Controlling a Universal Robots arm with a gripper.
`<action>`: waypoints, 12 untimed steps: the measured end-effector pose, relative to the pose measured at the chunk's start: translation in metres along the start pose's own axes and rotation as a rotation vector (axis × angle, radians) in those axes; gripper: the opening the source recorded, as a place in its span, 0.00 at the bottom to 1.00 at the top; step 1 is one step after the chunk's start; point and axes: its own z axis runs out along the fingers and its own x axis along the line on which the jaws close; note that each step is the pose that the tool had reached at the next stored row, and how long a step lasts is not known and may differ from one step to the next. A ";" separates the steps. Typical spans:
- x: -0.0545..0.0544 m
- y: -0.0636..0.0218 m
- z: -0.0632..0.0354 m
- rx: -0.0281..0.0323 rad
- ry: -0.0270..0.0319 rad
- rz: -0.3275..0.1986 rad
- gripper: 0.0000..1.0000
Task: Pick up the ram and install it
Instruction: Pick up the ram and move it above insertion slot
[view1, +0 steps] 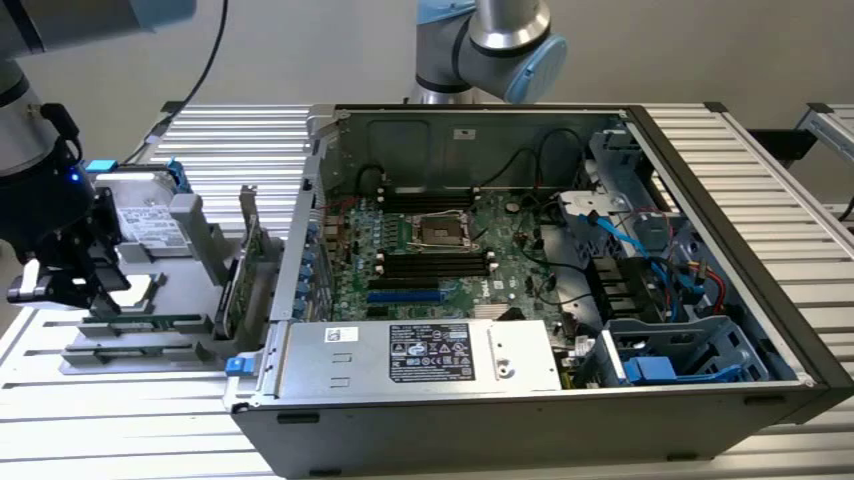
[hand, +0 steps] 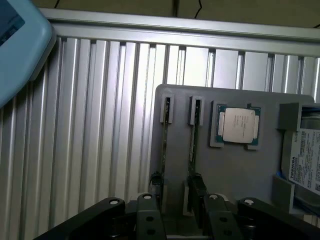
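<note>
Obs: gripper (view1: 64, 285) low over grey fixture (hand: 240, 175) on tabletop (hand: 100, 125). Jaws apart, holding nothing. 2 sticks stand edge-on in fixture slots; the ram (hand: 192, 145) probably sits between the jaws, view unclear. Risk: an off-centre close would catch the neighbouring stick (hand: 165, 145) or tilt the ram.

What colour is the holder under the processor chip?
Grey. The holder shows best in the wrist view.

You have bare tabletop (hand: 90, 150) free beside the grey holder (hand: 235, 170). Its two ram sticks (hand: 165, 135) leave only a narrow gap, and the hard drive (hand: 307, 160) and upright green card (view1: 238, 280) crowd its other sides.
</note>
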 end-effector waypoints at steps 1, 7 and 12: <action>0.000 -0.0001 0.0019 0.0002 0.0001 -0.003 0.36; 0.003 -0.0004 0.0128 0.0004 0.0008 -0.023 0.36; 0.005 -0.0007 0.0220 0.0007 0.0013 -0.038 0.36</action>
